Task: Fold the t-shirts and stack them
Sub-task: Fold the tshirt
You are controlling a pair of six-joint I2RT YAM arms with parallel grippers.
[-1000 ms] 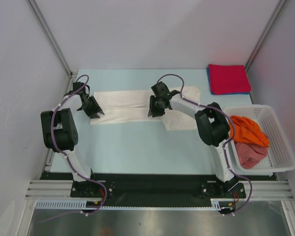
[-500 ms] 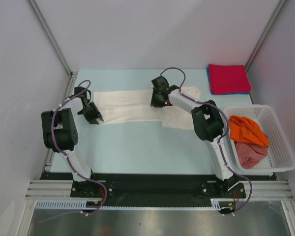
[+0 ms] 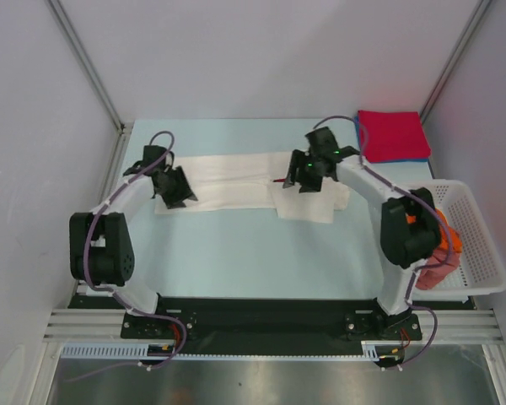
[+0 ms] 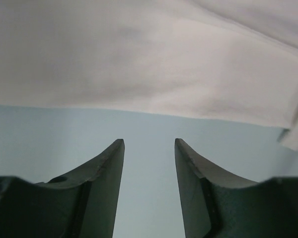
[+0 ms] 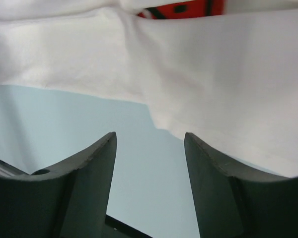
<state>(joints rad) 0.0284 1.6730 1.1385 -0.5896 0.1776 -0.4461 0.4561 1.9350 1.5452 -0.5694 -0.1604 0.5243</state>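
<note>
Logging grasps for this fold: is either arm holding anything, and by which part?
Nothing is held. The left gripper and right gripper both show open, empty fingers just short of the white t-shirt.

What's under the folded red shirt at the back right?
A blue t-shirt: only its edge shows along the red t-shirt's left and near sides. The rest is covered, so anything further beneath cannot be seen.

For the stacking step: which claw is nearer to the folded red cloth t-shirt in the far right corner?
Right. The right claw is left of the folded red t-shirt; the left claw is much farther left.
</note>
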